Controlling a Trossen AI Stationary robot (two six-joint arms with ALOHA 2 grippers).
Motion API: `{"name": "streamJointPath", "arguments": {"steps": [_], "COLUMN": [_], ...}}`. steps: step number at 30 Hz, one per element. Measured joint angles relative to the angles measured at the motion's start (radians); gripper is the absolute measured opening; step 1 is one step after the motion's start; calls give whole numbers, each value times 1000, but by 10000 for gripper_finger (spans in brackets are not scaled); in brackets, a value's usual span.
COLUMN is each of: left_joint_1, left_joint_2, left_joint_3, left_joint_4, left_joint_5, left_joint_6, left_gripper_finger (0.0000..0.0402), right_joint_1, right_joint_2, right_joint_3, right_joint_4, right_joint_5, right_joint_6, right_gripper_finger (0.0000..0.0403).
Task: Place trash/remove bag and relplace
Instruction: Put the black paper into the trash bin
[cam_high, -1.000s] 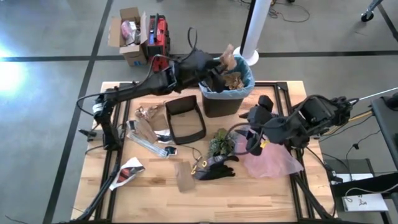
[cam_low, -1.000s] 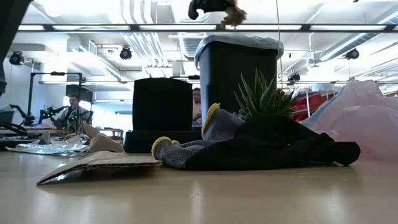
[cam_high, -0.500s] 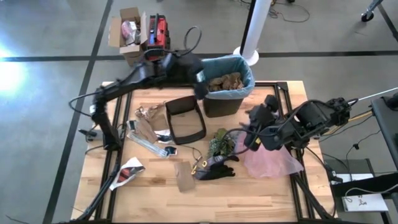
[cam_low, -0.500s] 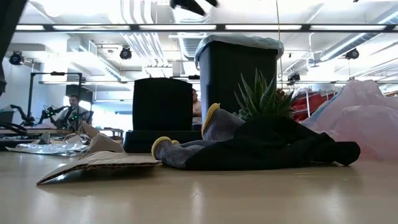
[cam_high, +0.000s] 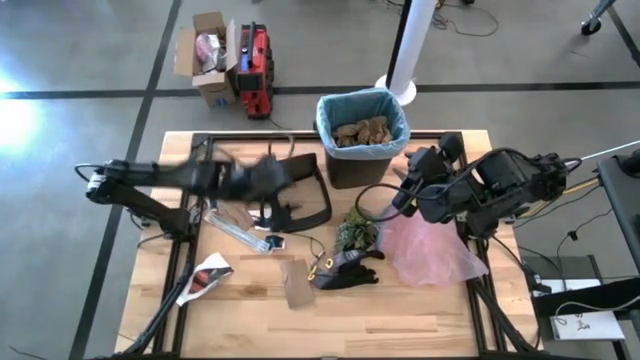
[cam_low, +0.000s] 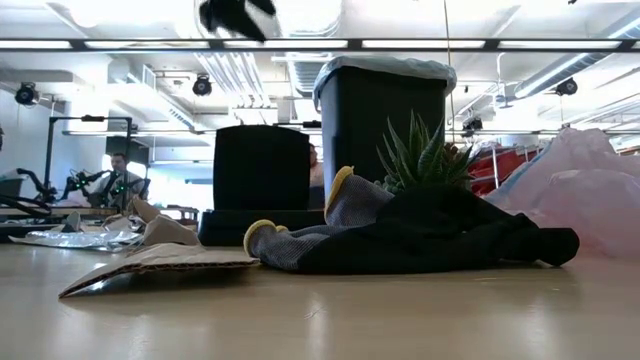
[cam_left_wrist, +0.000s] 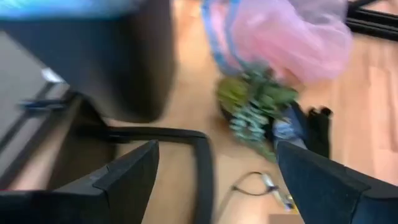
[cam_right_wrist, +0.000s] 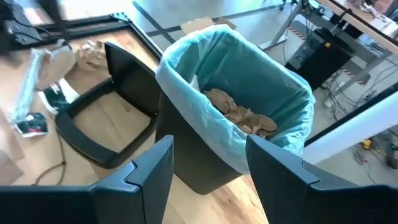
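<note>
Trash: crumpled brown paper (cam_high: 361, 131) sits inside the teal bag (cam_high: 398, 112) lining the black bin (cam_high: 352, 170) at the far centre of the surface (cam_high: 400, 320); more brown paper (cam_high: 232, 205) and a wrapper (cam_high: 208, 276) lie on the left. Judgement: next pick goes best from straight above one loose piece, clear of the black tray (cam_high: 318, 196).

Left gripper (cam_high: 283, 172), blurred, hangs over the tray, arm stretched in low from the left; fingers (cam_left_wrist: 127, 174) spread, empty.

Right gripper (cam_high: 432, 158) is just right of the bin, arm folded over the pink bag (cam_high: 430, 250), aimed at the liner rim; fingers (cam_right_wrist: 146, 171) apart, holding nothing.
</note>
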Motion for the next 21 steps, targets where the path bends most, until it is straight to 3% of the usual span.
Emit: {"name": "streamJointPath", "arguments": {"steps": [5, 9, 15, 21], "left_joint_1": [-130, -228, -341, -360], "left_joint_2": [-49, -21, 24, 69], "left_joint_3": [-326, -482, -610, -644], "left_joint_4": [293, 324, 326, 335], "left_joint_5": [-8, -88, -190, -214], "left_joint_6": [-72, -91, -127, -161], "left_gripper_finger": [309, 309, 309, 309], "right_joint_1": [-4, -4, -4, -4], "right_joint_2": [8, 18, 45, 65], "right_joint_3": [-58, -110, -154, -160], "right_joint_4": [3, 12, 21, 24], "right_joint_5": [-2, -4, -4, -4], "right_joint_6": [12, 51, 98, 137], "right_gripper_finger": [186, 186, 186, 186]}}
